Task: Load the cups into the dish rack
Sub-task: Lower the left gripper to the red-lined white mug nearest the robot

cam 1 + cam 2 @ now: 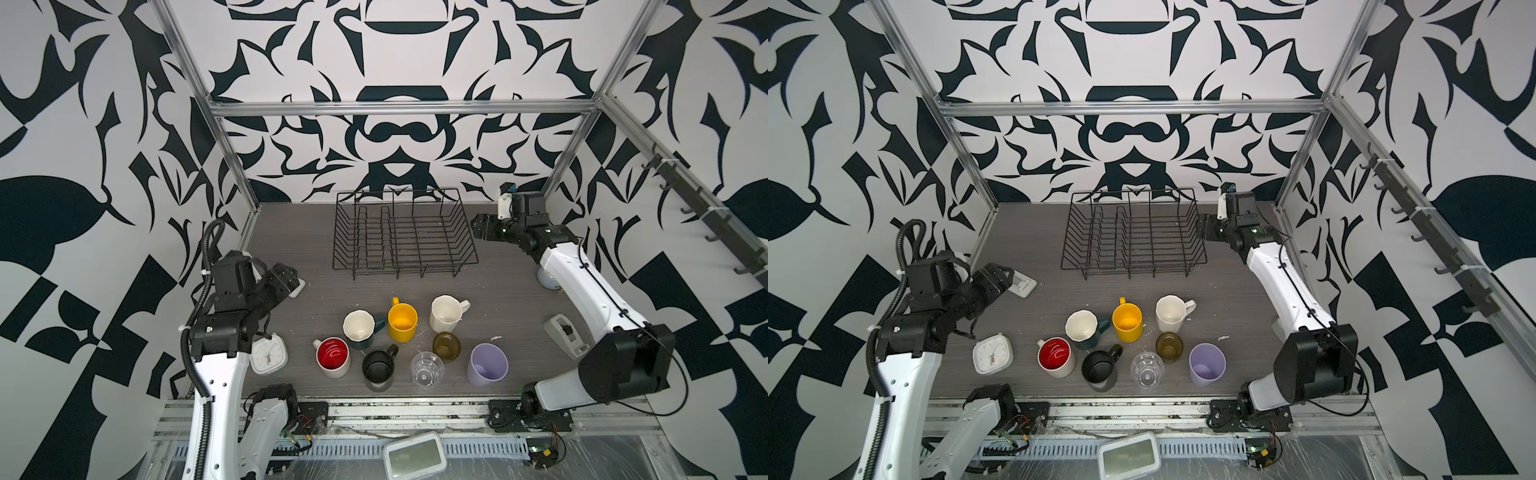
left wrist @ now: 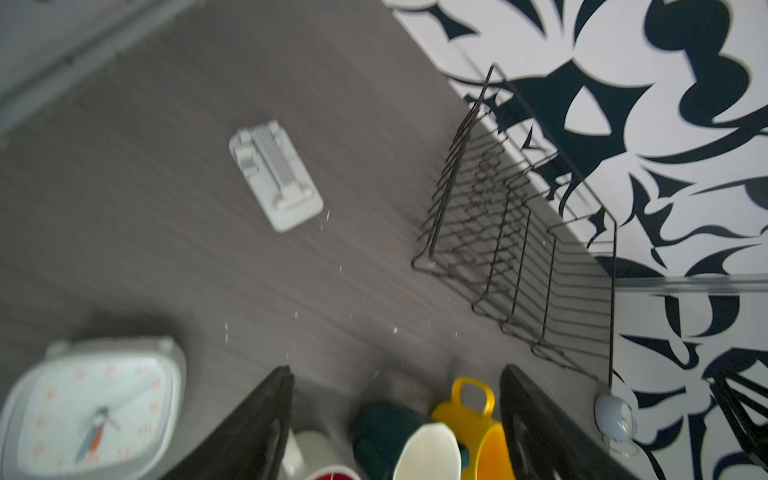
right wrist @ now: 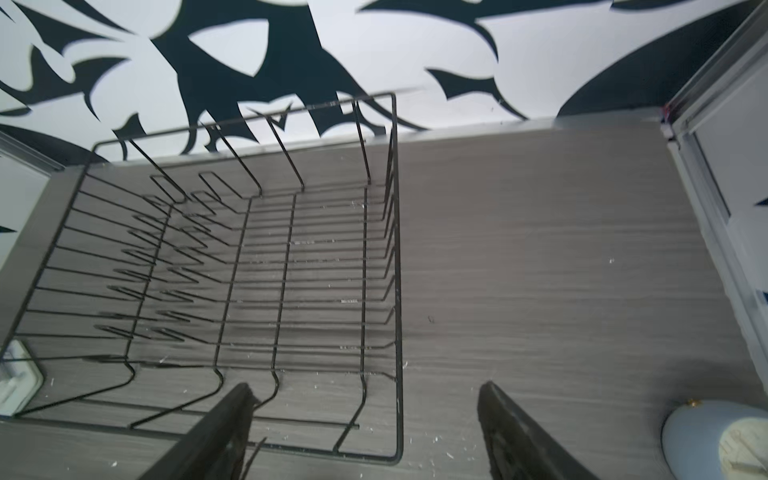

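Across both top views, the dish rack (image 1: 405,232) stands empty at the back of the table (image 1: 291,232). All eight cups (image 1: 402,322) stand upright in a cluster near the front edge, well apart from the rack. The left gripper (image 1: 289,277) hangs at the left; the teal mug (image 1: 359,328) and red-lined mug (image 1: 332,357) lie nearest, to its right and forward. The right gripper (image 1: 477,226) sits just beside the rack's right wall, farther from those two mugs.

Left wrist view: fingers (image 2: 257,424) apart, nothing clamped; the teal mug and yellow mug (image 2: 478,419) lie ahead.

Right wrist view: fingers (image 3: 220,432) apart, empty, above the rack's near corner.

Judgement: the left arm is better placed for a first pick. No brand or label is legible.
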Motion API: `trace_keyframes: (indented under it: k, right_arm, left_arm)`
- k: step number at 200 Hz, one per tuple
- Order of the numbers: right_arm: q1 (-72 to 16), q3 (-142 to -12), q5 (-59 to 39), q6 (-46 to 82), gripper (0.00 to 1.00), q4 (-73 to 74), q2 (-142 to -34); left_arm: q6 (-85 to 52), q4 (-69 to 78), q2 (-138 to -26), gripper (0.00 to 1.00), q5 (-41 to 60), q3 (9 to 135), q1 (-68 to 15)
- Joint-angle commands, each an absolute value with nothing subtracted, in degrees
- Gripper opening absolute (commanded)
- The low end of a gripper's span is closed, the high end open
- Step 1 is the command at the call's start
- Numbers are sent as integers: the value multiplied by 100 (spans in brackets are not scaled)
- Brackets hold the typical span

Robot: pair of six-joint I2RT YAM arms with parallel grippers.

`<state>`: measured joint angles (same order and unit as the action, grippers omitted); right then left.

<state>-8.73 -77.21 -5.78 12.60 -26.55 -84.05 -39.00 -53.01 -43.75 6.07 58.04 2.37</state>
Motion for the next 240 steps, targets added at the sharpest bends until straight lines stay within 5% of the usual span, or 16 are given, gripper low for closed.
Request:
trace_keyframes:
  k: [1, 124, 193, 240]
  right_arm:
    - [-873, -7692, -632, 1353, 87, -2715, -8181]
    - [-872, -7541, -793, 1548, 86, -2680, -8133]
    - [-874, -7532, -799, 1542, 86, -2733, -8141]
    - [-872, -7467, -847, 1547, 86, -2733, -8076]
  left_arm:
    - [-4345, -6747, -4072, 79, 631, 5573, -42]
    - [-4957, -7475, -3619, 69, 660, 4338, -1172]
    - [-6312, -6680, -4435, 67, -261, 3985, -3533]
    - [-6630, -6546, -4717, 63, -525, 3836, -3894]
